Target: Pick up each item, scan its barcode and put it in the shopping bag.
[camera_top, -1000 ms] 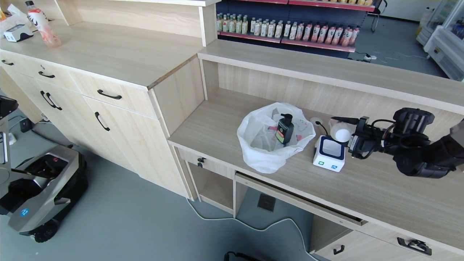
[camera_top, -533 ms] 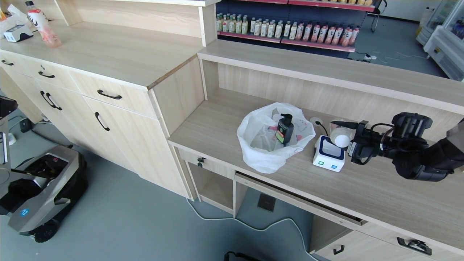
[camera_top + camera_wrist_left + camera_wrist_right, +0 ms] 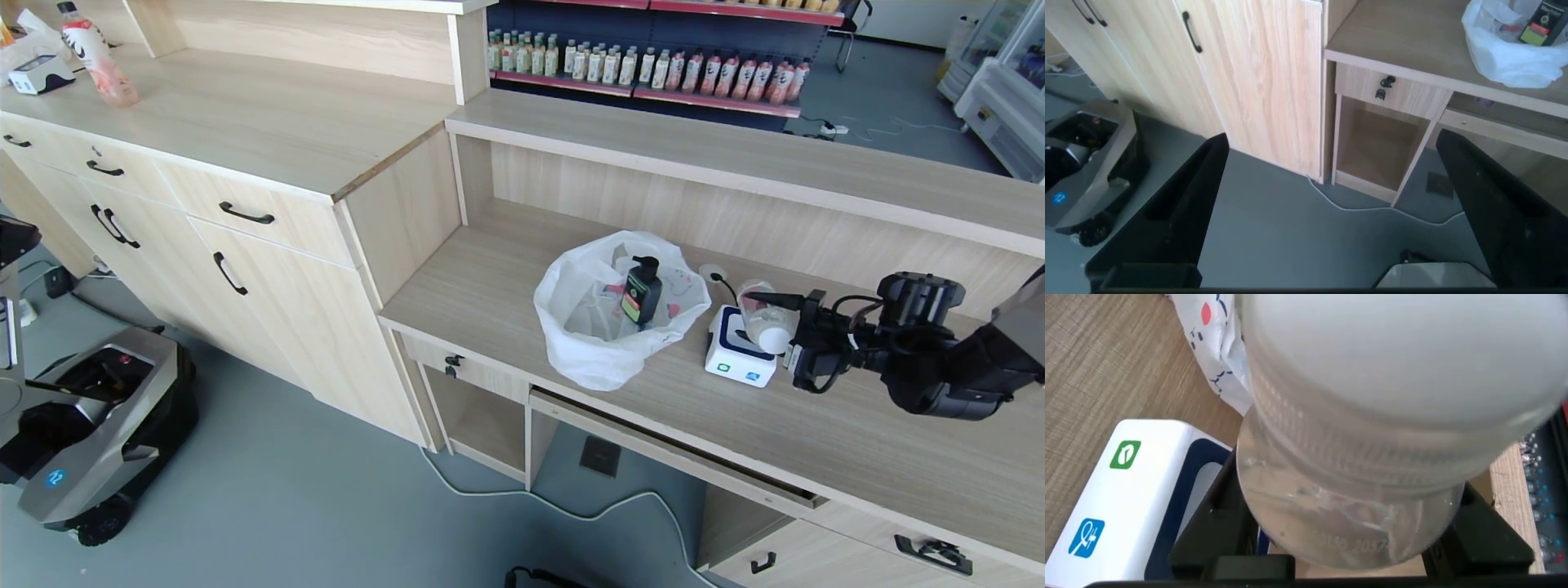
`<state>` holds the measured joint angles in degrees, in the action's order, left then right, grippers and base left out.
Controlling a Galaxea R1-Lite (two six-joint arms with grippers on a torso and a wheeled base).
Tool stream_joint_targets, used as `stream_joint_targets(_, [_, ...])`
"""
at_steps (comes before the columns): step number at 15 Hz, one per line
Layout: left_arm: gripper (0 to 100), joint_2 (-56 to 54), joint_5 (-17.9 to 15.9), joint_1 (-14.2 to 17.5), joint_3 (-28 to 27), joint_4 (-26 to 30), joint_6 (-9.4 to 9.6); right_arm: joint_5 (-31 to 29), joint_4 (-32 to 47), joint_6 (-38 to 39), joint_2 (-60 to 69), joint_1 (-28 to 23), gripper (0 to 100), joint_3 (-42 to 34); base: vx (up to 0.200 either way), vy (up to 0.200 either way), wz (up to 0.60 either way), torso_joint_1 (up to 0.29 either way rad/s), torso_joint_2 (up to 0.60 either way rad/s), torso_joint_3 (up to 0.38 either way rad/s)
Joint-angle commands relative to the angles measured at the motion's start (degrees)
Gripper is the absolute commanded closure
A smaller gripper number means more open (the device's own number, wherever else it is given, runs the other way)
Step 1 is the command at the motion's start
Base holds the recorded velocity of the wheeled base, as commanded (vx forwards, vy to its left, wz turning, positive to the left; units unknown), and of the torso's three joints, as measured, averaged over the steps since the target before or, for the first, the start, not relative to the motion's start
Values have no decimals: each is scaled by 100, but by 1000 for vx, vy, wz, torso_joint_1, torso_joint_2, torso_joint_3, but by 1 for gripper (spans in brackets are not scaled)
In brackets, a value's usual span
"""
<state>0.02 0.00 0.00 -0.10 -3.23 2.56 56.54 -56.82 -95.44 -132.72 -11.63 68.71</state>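
A clear plastic bottle (image 3: 763, 317) with a white cap lies sideways in my right gripper (image 3: 782, 325), which is shut on it. The bottle (image 3: 1372, 457) hangs just above the small white barcode scanner (image 3: 739, 357), cap end toward the counter's front edge. The scanner (image 3: 1135, 498) stands on the wooden counter (image 3: 816, 441), right of the white shopping bag (image 3: 575, 343). A black pump bottle (image 3: 642, 292) stands inside the bag. My left gripper (image 3: 1339, 204) is open, high over the grey floor in front of the cabinets, far from the bag (image 3: 1515, 41).
A raised wooden ledge (image 3: 735, 163) runs behind the counter recess. A cable socket (image 3: 712, 271) sits behind the scanner. On the far left counter stand a pink drink bottle (image 3: 94, 53) and another scanner (image 3: 37, 73). Shelves of bottles (image 3: 645, 65) line the back.
My right gripper has come down and slightly nearer with the bottle, which now hangs lower over the scanner. The bag and scanner have stayed put.
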Motion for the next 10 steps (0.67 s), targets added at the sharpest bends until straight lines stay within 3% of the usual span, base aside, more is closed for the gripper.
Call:
stream_joint_targets(1, [0, -2, 0, 0, 1, -2, -1, 6, 4, -1, -26, 20, 100, -6, 0, 0, 0, 0, 0, 0])
stream_joint_targets(10, [0, -2, 0, 0, 1, -2, -1, 129, -4, -300, -61, 91, 100, -85, 0, 0, 0, 0, 0, 0])
